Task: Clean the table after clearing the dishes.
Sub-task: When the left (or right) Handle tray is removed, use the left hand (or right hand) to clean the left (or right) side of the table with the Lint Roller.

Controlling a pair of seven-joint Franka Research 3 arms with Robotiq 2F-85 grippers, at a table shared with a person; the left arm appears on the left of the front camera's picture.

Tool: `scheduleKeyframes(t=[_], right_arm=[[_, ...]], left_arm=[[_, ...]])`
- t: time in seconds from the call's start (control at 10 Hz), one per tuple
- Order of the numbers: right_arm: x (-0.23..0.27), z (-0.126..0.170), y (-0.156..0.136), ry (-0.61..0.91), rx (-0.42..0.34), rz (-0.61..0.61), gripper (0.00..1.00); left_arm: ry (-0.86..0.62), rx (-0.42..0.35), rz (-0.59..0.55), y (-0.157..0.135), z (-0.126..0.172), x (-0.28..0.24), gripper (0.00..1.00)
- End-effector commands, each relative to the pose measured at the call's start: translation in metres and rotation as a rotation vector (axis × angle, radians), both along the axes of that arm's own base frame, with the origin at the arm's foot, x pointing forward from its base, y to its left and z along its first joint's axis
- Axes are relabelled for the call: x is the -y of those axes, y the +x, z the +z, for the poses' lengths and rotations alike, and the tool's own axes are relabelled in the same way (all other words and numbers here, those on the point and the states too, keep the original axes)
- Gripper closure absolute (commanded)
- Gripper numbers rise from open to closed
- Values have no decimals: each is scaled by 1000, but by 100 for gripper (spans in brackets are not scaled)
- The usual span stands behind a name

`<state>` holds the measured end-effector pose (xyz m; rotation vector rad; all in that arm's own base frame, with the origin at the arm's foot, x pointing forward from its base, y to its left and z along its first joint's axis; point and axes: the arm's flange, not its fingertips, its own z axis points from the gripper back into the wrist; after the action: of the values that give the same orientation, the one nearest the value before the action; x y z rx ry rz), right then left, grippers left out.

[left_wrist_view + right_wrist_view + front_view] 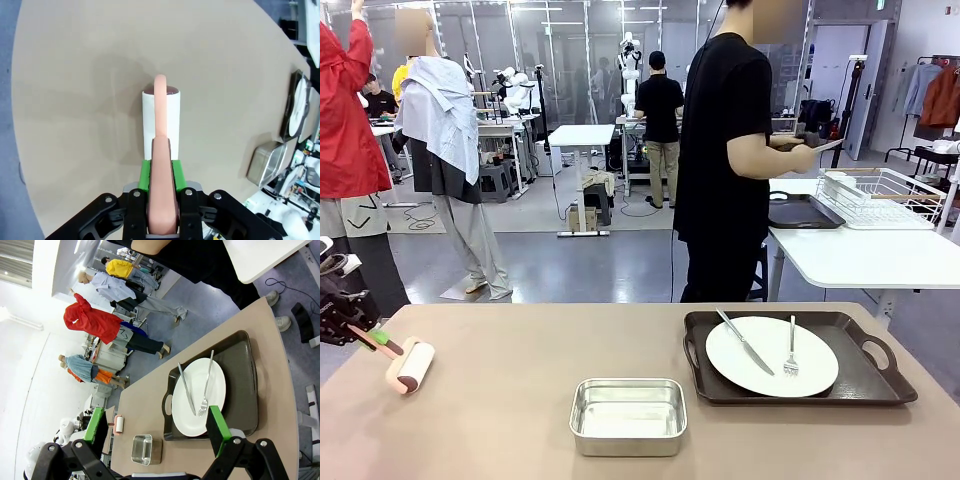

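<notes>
A roller (410, 365) is resting at the tabletop's (510, 410) left, a pan (627, 415) is sitting mid-front, and a tray (865, 383) at right is carrying a plate (760, 375), knife (745, 342) and fork (791, 352).

We are seeing a steel pan (627, 416) lying open side up near our side, about the middle. Off to the right a white table (880, 262) is carrying a white wire rack (880, 197) at its far end. Farther back a person (660, 125) in a black top and tan trousers is standing with their back to us, and clothes (938, 92) are hanging at the far right.
</notes>
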<state>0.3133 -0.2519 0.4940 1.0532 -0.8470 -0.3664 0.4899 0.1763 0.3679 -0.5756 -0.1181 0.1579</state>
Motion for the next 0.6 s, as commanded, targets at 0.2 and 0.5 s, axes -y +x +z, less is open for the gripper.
scheduleKeyframes(t=[0.2,0.5], right_arm=[[0,2,-2,2,17,6,0],[0,2,-2,2,17,6,0]], left_arm=[[122,-29,44,-9,16,14,80],[121,70,0,-21,62,38,80]])
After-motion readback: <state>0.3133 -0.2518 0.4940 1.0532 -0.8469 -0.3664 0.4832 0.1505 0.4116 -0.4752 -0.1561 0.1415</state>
